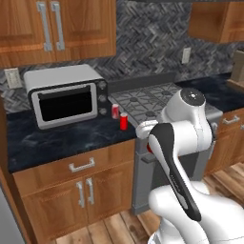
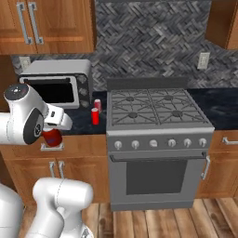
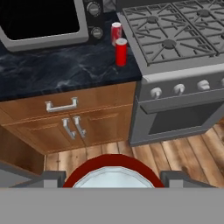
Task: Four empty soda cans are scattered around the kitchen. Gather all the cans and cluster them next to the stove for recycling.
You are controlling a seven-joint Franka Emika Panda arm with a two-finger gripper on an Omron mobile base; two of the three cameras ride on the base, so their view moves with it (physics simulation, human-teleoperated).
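My gripper [image 3: 113,180] is shut on a red soda can [image 3: 113,171], whose silver top shows between the two dark fingers [image 3: 53,179]. It hangs out in front of the lower cabinets, left of the stove [image 2: 153,109], and the held can [image 2: 52,136] peeks out below the white hand. On the black counter beside the stove's left edge stand two more cans. One is a plain red can [image 3: 121,51] [image 1: 124,121] [image 2: 95,116]. Just behind it is a red-and-white can [image 3: 116,33] [image 1: 115,111] [image 2: 97,105]. Both are upright and close together.
A silver toaster oven [image 1: 62,100] sits on the counter left of the two cans. Wooden drawers and cabinet doors [image 3: 70,118] lie below the counter, with upper cabinets [image 1: 52,28] above. Wood plank floor [image 3: 183,157] stretches in front of the stove.
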